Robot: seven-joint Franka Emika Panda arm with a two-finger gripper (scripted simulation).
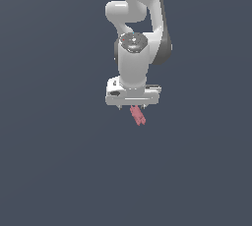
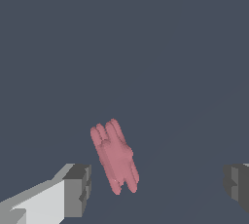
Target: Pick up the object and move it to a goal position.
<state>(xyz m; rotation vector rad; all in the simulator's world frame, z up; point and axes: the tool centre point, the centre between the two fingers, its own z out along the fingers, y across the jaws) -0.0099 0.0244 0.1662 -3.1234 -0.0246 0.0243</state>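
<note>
Our hand (image 2: 154, 189) is spread wide, fingers (image 2: 78, 189) clear of the object (image 2: 115, 157), which lies on the table (image 1: 49, 171) between them, nearer one finger. It looks small, rigid and light; we would pinch across its narrow middle.

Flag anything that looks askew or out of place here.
Only the pink piece stands out: it lies at a slant between the open fingers, nearer one than the other, not squared to the gripper. No damage shows.
</note>
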